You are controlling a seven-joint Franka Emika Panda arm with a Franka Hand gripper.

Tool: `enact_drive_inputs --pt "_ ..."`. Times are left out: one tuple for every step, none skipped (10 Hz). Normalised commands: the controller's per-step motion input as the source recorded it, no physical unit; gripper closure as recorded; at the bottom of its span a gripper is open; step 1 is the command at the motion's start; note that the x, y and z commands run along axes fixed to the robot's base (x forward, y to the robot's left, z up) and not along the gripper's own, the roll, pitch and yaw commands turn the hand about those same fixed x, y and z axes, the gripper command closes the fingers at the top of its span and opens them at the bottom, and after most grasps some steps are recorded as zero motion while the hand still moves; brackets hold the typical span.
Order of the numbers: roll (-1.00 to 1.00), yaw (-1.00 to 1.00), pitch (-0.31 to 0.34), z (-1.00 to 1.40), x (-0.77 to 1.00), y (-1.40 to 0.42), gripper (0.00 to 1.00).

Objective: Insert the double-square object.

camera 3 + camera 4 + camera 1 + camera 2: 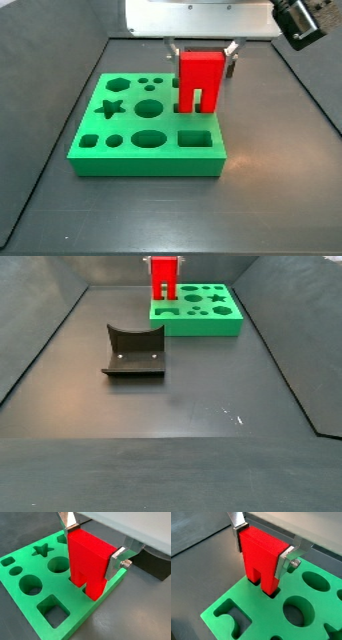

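The bright red double-square object (88,562) is upright over the green board (27,572), its two prongs held just above the board's holes near one edge. It also shows in a wrist view (264,559) and in both side views (201,80) (163,276). My gripper (93,544) has a silver finger (115,562) on each side of the block's solid top, shut on it; it shows again in a wrist view (264,544) and a side view (201,48). The slot between the prongs is visible above the board.
The green board (120,150) has star, round and square cut-outs (197,138). The dark fixture (134,353) stands on the grey floor in front of the board (214,326). Raised walls edge the floor on both sides.
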Motion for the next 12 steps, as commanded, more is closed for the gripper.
enact_drive_inputs --pt "-0.09 0.00 -0.044 -0.10 -0.40 0.00 1.00" --pt "-0.08 0.00 -0.017 -0.11 -0.11 0.00 1.00" --pt "0.00 0.00 0.000 -0.22 0.20 0.00 1.00" --pt "0.00 0.00 0.000 -0.30 0.32 -0.01 1.00" --pt "0.00 0.00 -0.004 -0.36 0.35 -0.08 1.00" --pt "0.00 0.00 -0.026 -0.30 0.26 -0.07 1.00" --pt "0.00 0.00 -0.034 -0.21 0.11 -0.10 1.00" --pt "0.00 0.05 -0.033 -0.22 0.07 -0.08 1.00" --pt "0.00 0.07 -0.049 -0.32 0.10 0.00 1.00" --pt "0.00 0.00 -0.084 -0.40 0.04 0.00 1.00" --pt "0.00 0.00 -0.100 -0.31 0.00 0.00 1.00" --pt "0.00 0.00 -0.110 -0.07 0.00 0.00 1.00"
